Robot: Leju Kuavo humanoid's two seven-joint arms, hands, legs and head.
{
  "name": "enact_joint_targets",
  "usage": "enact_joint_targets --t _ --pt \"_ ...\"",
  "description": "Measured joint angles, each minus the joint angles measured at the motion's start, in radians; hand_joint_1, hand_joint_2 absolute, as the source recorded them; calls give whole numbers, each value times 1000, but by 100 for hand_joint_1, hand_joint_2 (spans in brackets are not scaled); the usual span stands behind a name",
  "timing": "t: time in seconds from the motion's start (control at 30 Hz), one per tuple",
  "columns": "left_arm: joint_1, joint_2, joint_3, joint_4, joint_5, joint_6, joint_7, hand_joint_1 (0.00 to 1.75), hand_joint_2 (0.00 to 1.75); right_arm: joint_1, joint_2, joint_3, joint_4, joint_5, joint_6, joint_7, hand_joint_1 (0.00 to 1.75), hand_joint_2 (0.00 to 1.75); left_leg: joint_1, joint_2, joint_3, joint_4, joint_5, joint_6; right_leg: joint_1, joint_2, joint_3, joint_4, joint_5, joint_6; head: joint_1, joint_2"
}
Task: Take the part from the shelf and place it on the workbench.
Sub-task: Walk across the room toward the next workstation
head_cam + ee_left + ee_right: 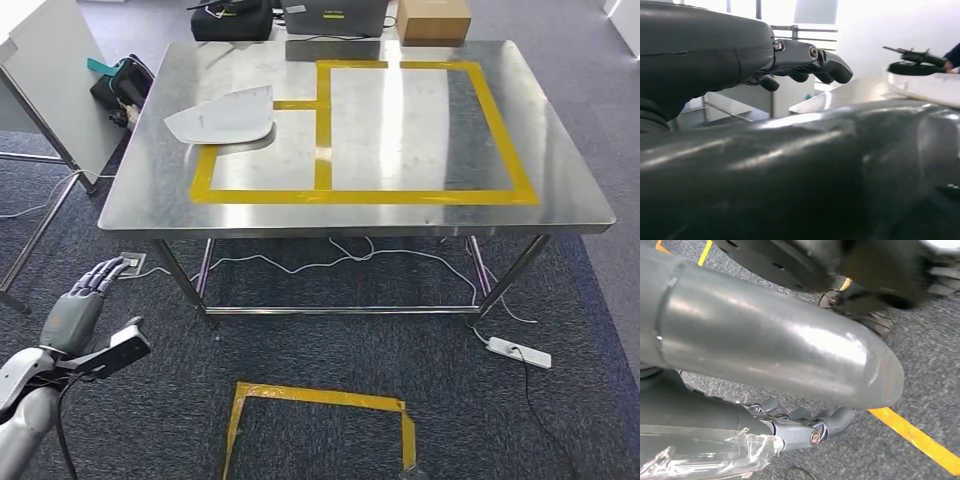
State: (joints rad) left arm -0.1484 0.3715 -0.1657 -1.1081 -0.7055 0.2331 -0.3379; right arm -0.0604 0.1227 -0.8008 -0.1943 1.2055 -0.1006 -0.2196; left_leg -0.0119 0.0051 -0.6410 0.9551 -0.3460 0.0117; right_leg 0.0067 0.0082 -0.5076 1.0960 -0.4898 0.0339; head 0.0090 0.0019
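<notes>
- Part (223,115), a flat pale grey sheet with one curved edge and a pointed end, lay on the steel workbench (573,190) at its far-left area, overlapping the left corner of the yellow tape outline (513,160); nothing was touching it.
- Left hand (79,305) hung low at the near left, below and in front of the workbench edge, well apart from the part. Fingers were stretched out and slightly spread, thumb out to the side, nothing held.
- In the left wrist view, the left hand's dark fingers (821,62) extended with a slight curl, free of any object; the pale part (851,92) showed beyond them.
- Right hand (791,427) pointed down at the grey carpet (926,350), near a yellow floor tape strip (919,437). Fingers were loosely extended, a little apart, grasping nothing.
- Under the workbench: white cables and a white power strip (519,351) on the carpet.
- Yellow tape rectangle (317,400) marked on the floor in front of the workbench.
- Beyond the far edge: a black bag (230,20) and a cardboard box (433,18).
- A white board (53,85) on a metal stand stood to the left.
</notes>
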Motion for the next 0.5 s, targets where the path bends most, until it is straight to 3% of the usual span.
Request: enact_joint_targets --t 0.03,0.07,0.13,0.17,0.2,0.23,0.3,0.33,0.37,0.4,0.43,0.47,0.5 --pt "8 5 12 3 -1 0 3 0 0 -2 -1 -1 0 0 0 -1 0 0 0 0 -6 -1 14 -4 3 0 52 -77 -24 -4 -1 0" --pt "15 9 24 6 -3 -1 5 0 0 -4 -2 -1 0 -1 -1 -2 0 0 1 0 -10 -3 28 -8 6 1 82 -130 -45 -6 0 0" --pt "32 15 47 17 -4 1 5 0 0 -3 -2 -2 0 -1 -2 -2 0 0 4 -1 -17 -9 48 -18 7 1 68 -145 -34 -14 2 0" --pt "45 17 59 23 -3 2 4 0 0 -1 -3 -3 1 -2 -3 -1 0 0 5 -2 -25 -2 33 -25 5 1 56 -145 -23 -22 4 0" --pt "59 19 72 30 -2 4 3 0 0 1 -3 -5 1 -2 -3 0 0 0 6 -3 -35 21 -4 -31 2 0 43 -144 -9 -31 1 0" --pt "71 20 86 37 0 6 2 0 0 3 -3 -6 2 -3 -4 0 0 0 9 -4 -48 64 -62 -37 0 -2 28 -143 6 -37 -3 0" --pt "87 21 111 49 4 8 0 0 0 7 -4 -9 2 -4 -6 0 0 0 13 -4 -74 202 -173 -47 0 -3 -5 -141 38 -41 -9 0" --pt "93 21 121 54 4 9 -1 0 0 8 -4 -10 2 -4 -6 0 0 0 15 -4 -80 267 -192 -50 0 -4 -25 -138 52 -39 -10 0" --pt "100 21 131 61 5 9 -1 0 0 10 -4 -10 2 -4 -6 0 0 0 18 -4 -74 309 -183 -53 -1 -5 -46 -134 65 -37 -10 0" --pt "105 20 140 66 5 9 -1 0 0 11 -4 -11 2 -4 -6 0 0 0 20 -4 -55 318 -155 -56 -3 -6 -67 -128 76 -34 -10 0" --pt "110 20 150 72 5 9 -1 0 0 11 -4 -11 2 -4 -6 1 0 0 24 -4 -18 289 -125 -59 -5 -6 -88 -121 86 -30 -11 0" --pt "113 19 161 77 5 9 -1 0 0 11 -4 -11 1 -5 -6 1 0 0 29 -4 39 229 -114 -63 -6 -5 -107 -113 95 -24 -11 0" --pt "114 18 172 81 4 9 -1 0 0 11 -5 -12 0 -6 -6 1 0 0 32 -4 106 144 -125 -65 -6 -5 -122 -104 103 -19 -11 0"
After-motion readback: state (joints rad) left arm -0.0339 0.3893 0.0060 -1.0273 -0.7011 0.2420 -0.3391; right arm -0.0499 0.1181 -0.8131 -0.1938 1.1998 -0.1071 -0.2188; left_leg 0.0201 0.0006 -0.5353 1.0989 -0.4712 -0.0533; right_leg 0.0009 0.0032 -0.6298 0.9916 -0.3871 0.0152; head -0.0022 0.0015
